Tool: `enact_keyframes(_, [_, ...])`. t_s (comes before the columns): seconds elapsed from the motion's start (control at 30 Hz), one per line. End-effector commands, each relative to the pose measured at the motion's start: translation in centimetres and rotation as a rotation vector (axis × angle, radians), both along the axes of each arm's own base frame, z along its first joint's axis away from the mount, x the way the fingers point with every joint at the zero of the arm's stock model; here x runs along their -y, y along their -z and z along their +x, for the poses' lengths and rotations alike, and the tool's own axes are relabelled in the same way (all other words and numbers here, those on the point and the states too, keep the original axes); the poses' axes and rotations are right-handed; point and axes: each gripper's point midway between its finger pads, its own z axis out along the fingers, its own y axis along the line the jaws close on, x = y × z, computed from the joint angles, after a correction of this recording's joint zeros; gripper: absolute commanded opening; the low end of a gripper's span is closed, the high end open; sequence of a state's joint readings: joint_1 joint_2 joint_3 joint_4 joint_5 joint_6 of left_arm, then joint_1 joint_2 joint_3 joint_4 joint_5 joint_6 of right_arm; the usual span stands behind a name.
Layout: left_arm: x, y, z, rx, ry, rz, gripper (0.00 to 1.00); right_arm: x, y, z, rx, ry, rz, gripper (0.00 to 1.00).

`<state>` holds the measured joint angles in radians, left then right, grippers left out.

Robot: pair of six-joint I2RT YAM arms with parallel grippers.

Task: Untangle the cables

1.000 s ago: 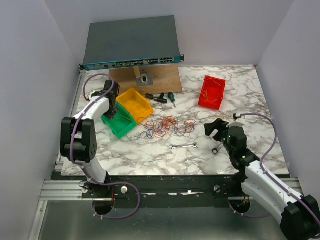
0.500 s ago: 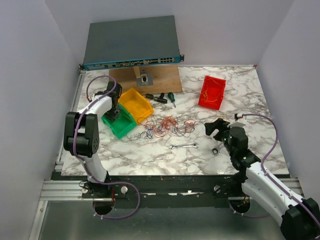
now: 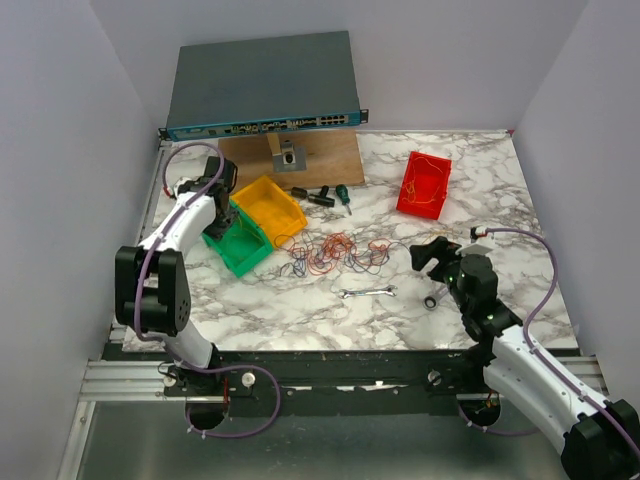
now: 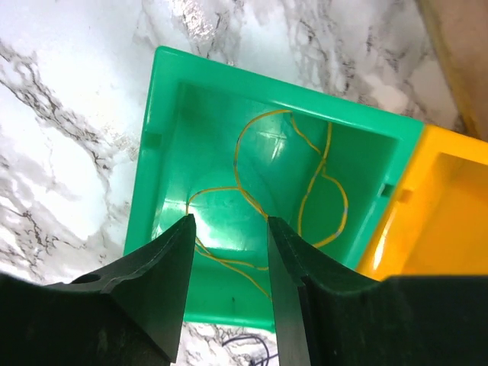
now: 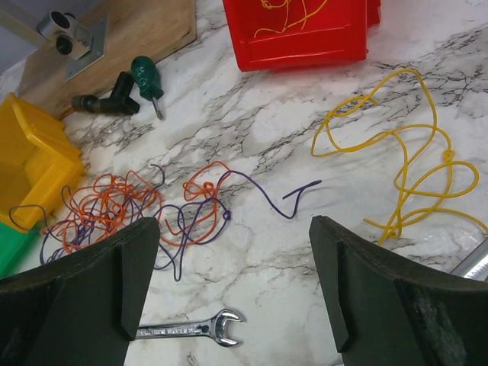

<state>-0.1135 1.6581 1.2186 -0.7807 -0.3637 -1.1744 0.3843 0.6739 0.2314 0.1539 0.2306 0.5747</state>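
**Lift clear before the next pick**

Right tool (image 5: 235,229), wide open and empty, hangs well right of the green bin (image 4: 152,137). The orange-purple cable tangle (image 5: 107,210) lies beside that bin. Left tool (image 4: 229,229), half-open and empty, hovers over the bin's yellow wire (image 4: 242,156). It should lift straight up to avoid snagging the loops.

so the left gripper (image 4: 229,229) points down at a tilt, jaws slightly apart (just a narrow gap), and the right gripper (image 5: 235,227) hangs low, spread wide
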Motion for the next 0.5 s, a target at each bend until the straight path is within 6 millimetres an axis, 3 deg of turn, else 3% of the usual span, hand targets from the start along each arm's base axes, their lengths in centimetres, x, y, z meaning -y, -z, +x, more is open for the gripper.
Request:
enact_keyframes(0.0, [-0.6, -2.6, -0.9, 0.041, 0.039, 0.037, 0.45, 0.2, -0.8, 0.1, 0.003, 0.011, 0.002, 0.88])
enact_keyframes(0.17, [0.8, -4.7, -0.7, 0.118, 0.183, 0.02, 0.46, 0.8, -0.3, 0.3, -0.053, 0.064, -0.008, 0.88])
enact_keyframes(0.3, [4.3, -8.1, -0.6, 0.342, 0.423, 0.004, 0.51, 2.0, 1.1, 0.9, -0.183, 0.151, -0.065, 0.88])
enact_keyframes(0.47, [9.4, -11.2, -3.0, 0.601, 0.67, -0.059, 0.88, 4.0, 0.9, 1.6, -0.242, 0.291, -0.097, 0.88])
